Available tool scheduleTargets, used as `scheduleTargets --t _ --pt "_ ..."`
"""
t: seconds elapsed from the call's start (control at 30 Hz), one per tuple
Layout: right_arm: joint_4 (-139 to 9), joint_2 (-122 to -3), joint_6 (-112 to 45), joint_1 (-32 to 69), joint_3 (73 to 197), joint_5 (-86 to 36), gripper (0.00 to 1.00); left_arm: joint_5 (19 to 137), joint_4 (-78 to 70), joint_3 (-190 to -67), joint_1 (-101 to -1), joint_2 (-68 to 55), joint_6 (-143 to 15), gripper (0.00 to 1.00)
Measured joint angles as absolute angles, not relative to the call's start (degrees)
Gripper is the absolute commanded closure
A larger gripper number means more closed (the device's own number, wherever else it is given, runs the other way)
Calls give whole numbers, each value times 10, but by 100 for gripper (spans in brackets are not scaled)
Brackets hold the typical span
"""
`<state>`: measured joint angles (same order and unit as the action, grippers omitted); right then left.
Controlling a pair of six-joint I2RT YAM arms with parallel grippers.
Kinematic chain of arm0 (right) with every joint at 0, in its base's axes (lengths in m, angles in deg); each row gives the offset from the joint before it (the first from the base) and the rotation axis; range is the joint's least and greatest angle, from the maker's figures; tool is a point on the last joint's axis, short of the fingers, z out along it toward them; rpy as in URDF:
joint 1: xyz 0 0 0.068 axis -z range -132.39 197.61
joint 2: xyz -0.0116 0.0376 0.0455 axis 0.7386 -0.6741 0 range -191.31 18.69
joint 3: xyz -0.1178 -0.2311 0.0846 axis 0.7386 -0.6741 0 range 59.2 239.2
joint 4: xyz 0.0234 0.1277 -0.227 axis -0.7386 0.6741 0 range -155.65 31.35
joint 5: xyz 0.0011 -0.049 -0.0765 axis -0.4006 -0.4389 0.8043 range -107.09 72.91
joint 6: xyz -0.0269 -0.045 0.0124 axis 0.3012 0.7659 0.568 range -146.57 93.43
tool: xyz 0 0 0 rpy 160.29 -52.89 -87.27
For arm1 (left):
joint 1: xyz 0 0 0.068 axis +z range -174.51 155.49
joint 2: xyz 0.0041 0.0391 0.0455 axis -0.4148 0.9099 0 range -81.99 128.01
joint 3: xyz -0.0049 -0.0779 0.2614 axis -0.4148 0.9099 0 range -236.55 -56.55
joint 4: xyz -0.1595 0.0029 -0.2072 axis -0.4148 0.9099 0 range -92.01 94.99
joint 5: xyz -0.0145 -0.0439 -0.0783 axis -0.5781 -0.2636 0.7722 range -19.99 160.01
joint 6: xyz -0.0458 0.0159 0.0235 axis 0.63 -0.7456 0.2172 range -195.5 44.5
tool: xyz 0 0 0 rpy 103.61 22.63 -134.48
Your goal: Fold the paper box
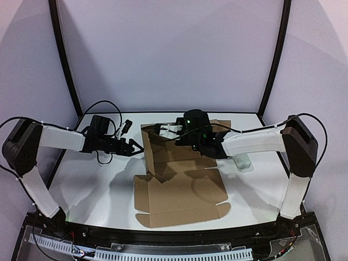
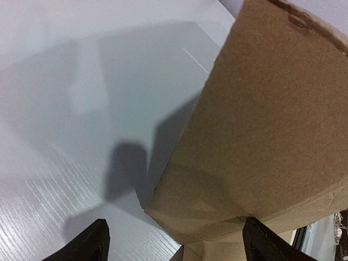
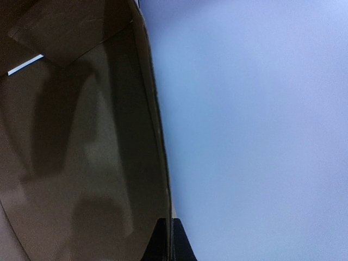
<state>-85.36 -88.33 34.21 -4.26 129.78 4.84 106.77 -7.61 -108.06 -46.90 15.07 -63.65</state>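
Note:
The brown paper box [image 1: 179, 190] lies mid-table with its near panels flat and its far part raised. My right gripper [image 1: 164, 129] is shut on the top edge of that raised far panel. In the right wrist view the cardboard edge [image 3: 157, 136] runs straight down between the closed gripper [image 3: 169, 239]. My left gripper [image 1: 137, 148] is open at the box's left side, level with a raised side flap. In the left wrist view the flap [image 2: 272, 119] fills the right half, and its lower corner reaches between the spread gripper [image 2: 179, 242] without touching either finger.
A small pale grey-green case [image 1: 243, 161] lies on the table under the right forearm, right of the box. Black frame posts [image 1: 65, 60] stand at the back corners. A cable loops beside the left wrist [image 1: 103, 109].

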Motion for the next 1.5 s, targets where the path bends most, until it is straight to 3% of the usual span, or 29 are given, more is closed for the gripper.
scheduleTargets --t 0.23,0.87,1.03,1.2,1.5 --pt "-853 -876 342 -43 1285 58 100 1057 -85 -1077 -478 154 -640 2" --pt "-856 -859 341 -63 1266 57 100 1053 -154 -1030 -509 102 -631 5" --pt "-863 -858 342 -70 1262 71 100 940 -164 -1018 -555 89 -631 8" --pt "-891 -852 342 -85 1239 89 100 825 -227 -957 -606 56 -623 19" --pt "-962 -838 345 -118 1186 120 100 694 -301 -908 -638 54 -616 23"
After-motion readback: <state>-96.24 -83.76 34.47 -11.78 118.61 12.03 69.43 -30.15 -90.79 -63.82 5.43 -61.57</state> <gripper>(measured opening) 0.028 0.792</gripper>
